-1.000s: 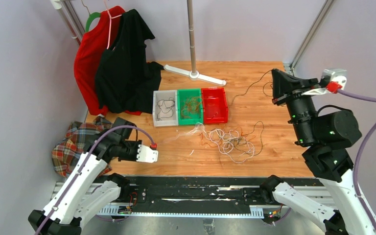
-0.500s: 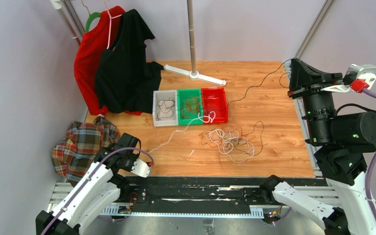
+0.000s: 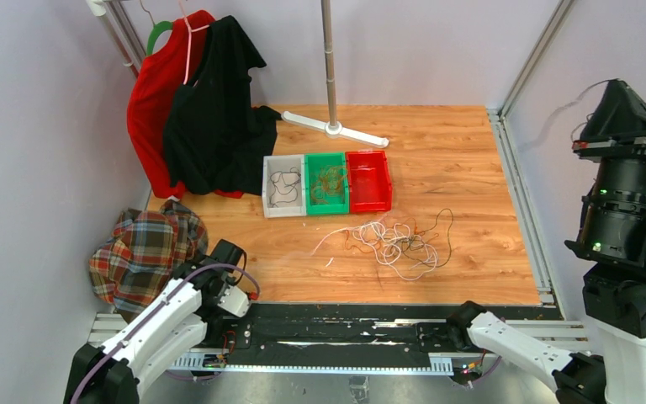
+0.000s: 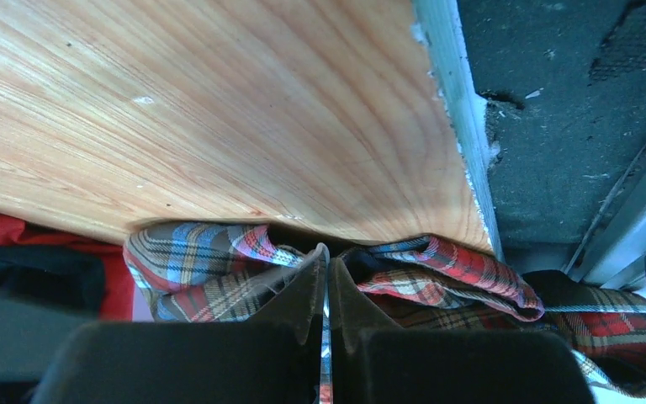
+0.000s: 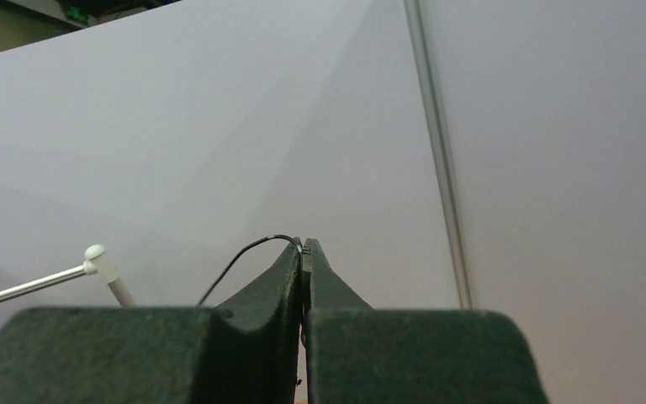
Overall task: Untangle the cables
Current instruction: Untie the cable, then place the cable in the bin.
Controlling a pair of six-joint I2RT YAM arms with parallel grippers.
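The cables (image 3: 394, 244) lie as a loose tangle of white, orange-brown and black wires on the wooden table, in front of the bins. A white strand (image 3: 336, 238) trails left from it. My right gripper (image 3: 619, 84) is raised high at the far right, shut on a thin black cable (image 5: 237, 259) that arcs from its tips (image 5: 304, 245). That cable (image 3: 565, 108) hangs left of the gripper. My left gripper (image 3: 219, 254) is low at the near-left table edge, jaws closed (image 4: 328, 252), with a white cable held at their tips. It points at the plaid cloth (image 4: 437, 269).
Grey (image 3: 267, 187), green (image 3: 307, 181) and red (image 3: 384, 178) bins stand mid-table, wires in the grey and green ones. A stand's pole and white foot (image 3: 336, 129) are behind. Red and black garments (image 3: 193, 109) hang back left. The plaid cloth (image 3: 143, 252) lies off the table's left.
My right gripper has swung up and right, off the table, carrying the black cable. My left arm has drawn back to the near-left corner. The white strand is still held in my left gripper.
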